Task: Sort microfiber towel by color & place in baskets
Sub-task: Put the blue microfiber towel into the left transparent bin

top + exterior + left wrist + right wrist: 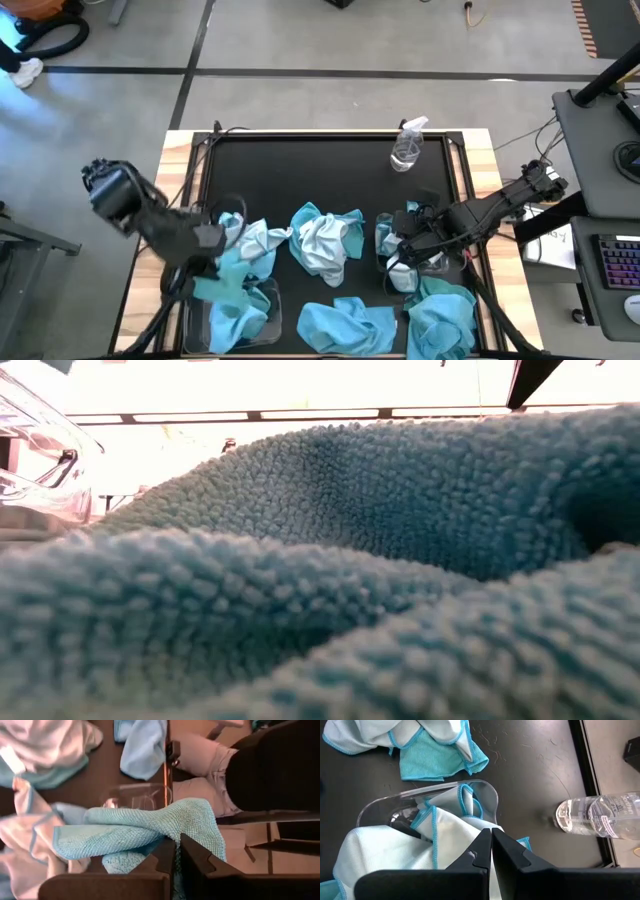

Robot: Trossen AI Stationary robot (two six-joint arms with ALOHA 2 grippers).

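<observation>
My left gripper (207,258) is shut on a turquoise microfiber towel (135,832) at the table's left, above the clear left basket (268,335), which holds turquoise cloth. My right gripper (491,836) is shut and hovers over the right basket (427,795), where a pale towel (445,837) lies. I cannot tell whether it touches that towel. A heap of pale and turquoise towels (325,240) lies mid-table. Two turquoise ones (350,325) lie at the near edge. One of them fills the low view (330,560). My left gripper pinches a bunched part of the turquoise towel (172,826) between its two fingers; the number of layers does not show. The fingers slant down from the table's left side. The towel hangs slack below them over the left basket.
A small clear spray bottle (408,148) stands at the far right of the black mat. More pale towels (255,240) lie beside the left basket. Pale trousers and a chair (270,770) show beyond the table's edge in the left wrist view.
</observation>
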